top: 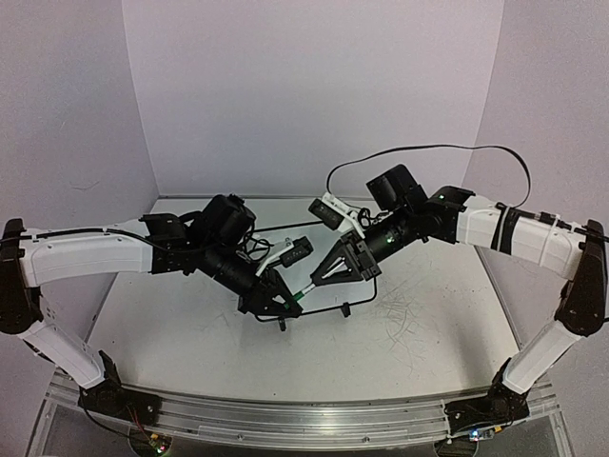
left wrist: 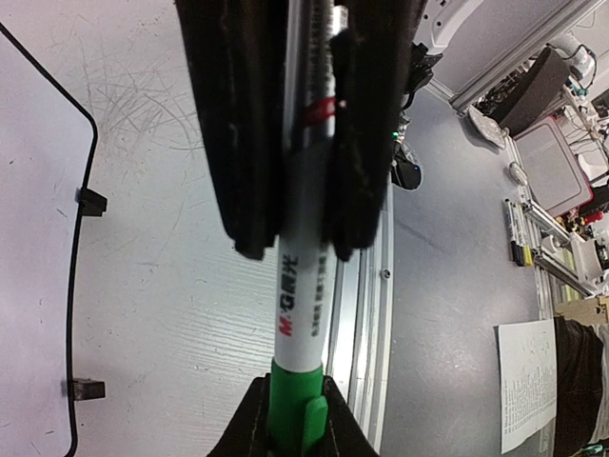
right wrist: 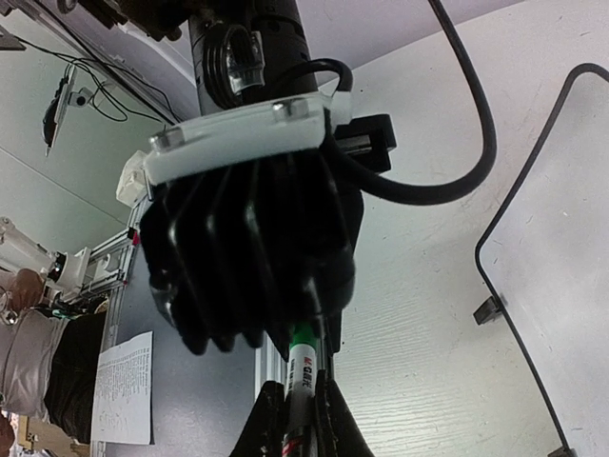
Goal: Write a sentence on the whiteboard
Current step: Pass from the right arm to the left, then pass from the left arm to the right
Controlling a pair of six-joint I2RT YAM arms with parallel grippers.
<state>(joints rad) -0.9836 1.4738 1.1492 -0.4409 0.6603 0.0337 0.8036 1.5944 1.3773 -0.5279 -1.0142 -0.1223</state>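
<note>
1. Green plastic cap (left wrist: pixel 295 398) of a white-barrelled marker pen (left wrist: pixel 303 286) sits pinched tight in the left tool (left wrist: pixel 290 428).
2. Right tool (right wrist: pixel 297 419) is clamped on the pen's barrel, so the pair looks set to pull the cap off.
3. Just beside them on the scuffed white table (left wrist: pixel 190 286) sits the small white, black-rimmed whiteboard (left wrist: pixel 33 267). No sentence shows on it.

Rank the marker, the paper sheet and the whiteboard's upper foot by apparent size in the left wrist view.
1. marker, though nearness to the camera inflates it
2. paper sheet
3. whiteboard's upper foot
</note>
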